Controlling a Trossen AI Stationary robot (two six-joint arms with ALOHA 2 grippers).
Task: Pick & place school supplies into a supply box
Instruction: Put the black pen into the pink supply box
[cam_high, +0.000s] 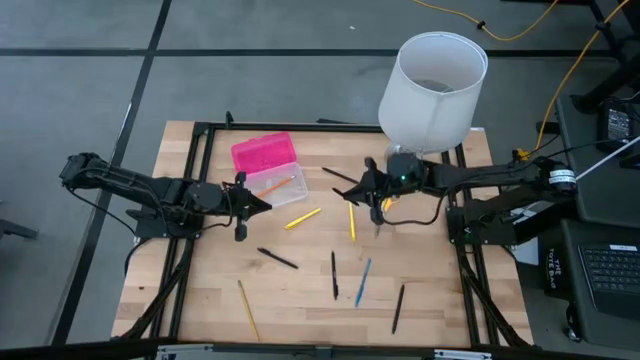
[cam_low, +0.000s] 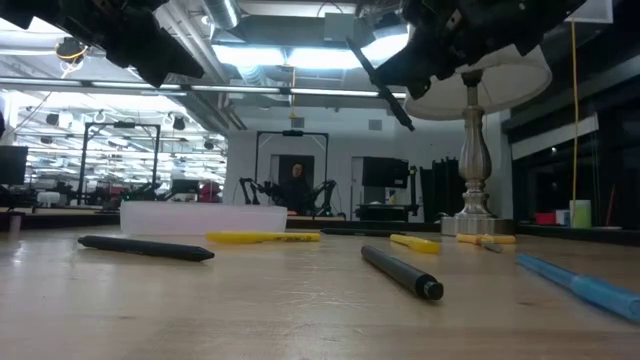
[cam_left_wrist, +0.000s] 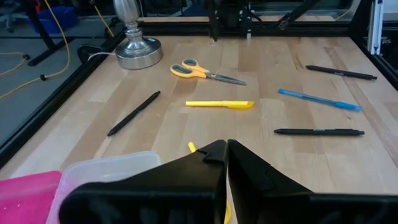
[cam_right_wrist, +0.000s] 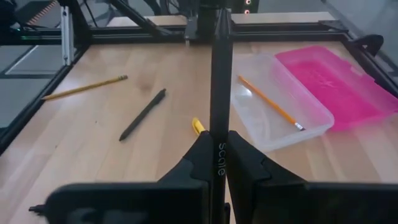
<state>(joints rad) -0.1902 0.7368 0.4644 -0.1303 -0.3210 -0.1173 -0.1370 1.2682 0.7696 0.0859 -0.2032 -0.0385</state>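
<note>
The supply box lies open at the far left of the table, its pink lid (cam_high: 263, 153) beside its clear base (cam_high: 275, 186). One orange pencil (cam_right_wrist: 270, 102) lies in the base. My right gripper (cam_high: 362, 185) hangs above the table's middle, right of the box, shut on a black pen (cam_right_wrist: 217, 74). My left gripper (cam_high: 264, 203) hovers shut beside the base's near side, holding nothing. Loose on the wood lie two yellow pens (cam_high: 302, 218) (cam_high: 351, 221), black pens (cam_high: 277, 258) (cam_high: 334, 275), a blue pen (cam_high: 362, 283), a pencil (cam_high: 248, 310) and scissors (cam_left_wrist: 202, 71). My right gripper pinches the black pen between its two fingers (cam_right_wrist: 245, 155), near its middle. The fingers lie across the pen, which sticks out on both sides of them. The pen (cam_low: 380, 82) is lifted clear of the table, tilted.
A white lampshade (cam_high: 432, 90) on a metal lamp base (cam_left_wrist: 134, 46) stands at the far right corner, close behind my right arm. Black frame rails (cam_high: 200, 160) run along the table's edges. Another black pen (cam_high: 398, 308) lies near the front right.
</note>
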